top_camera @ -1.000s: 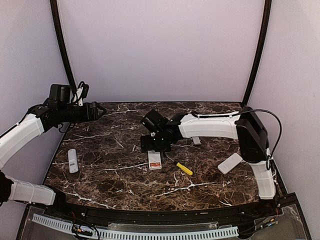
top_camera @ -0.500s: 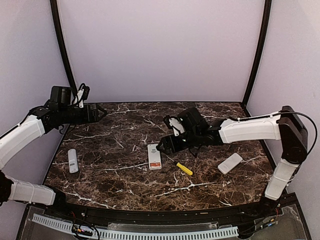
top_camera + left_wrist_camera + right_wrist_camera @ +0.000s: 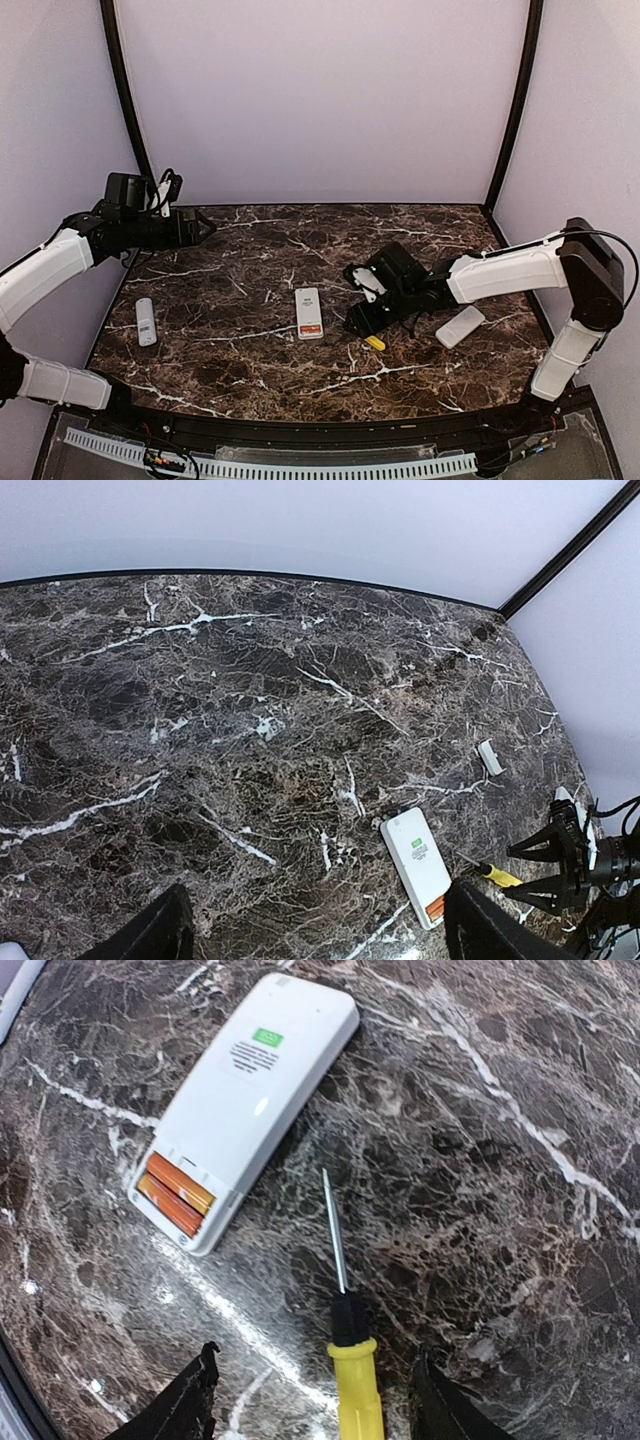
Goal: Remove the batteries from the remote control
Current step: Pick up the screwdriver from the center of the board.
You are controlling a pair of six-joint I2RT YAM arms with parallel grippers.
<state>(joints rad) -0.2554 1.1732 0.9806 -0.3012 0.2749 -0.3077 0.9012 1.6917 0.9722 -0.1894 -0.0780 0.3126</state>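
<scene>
A white remote (image 3: 309, 312) lies face down mid-table, its battery bay uncovered, with two orange-red batteries (image 3: 175, 1192) inside; it also shows in the left wrist view (image 3: 421, 864) and the right wrist view (image 3: 245, 1100). My right gripper (image 3: 364, 322) is open just right of the remote, its fingers straddling the handle of a yellow-handled screwdriver (image 3: 352, 1355) that lies on the table (image 3: 376, 342). My left gripper (image 3: 203, 228) is open and empty, high over the table's back-left corner.
A second white remote (image 3: 146, 321) lies at the left edge and a third (image 3: 460, 326) at the right. A small white battery cover (image 3: 490, 757) lies further back on the dark marble table (image 3: 250, 270). Black frame poles stand at the back corners.
My right gripper has swung from over the remote to the right and toward the front, coming down over the screwdriver. The left arm has barely moved.
</scene>
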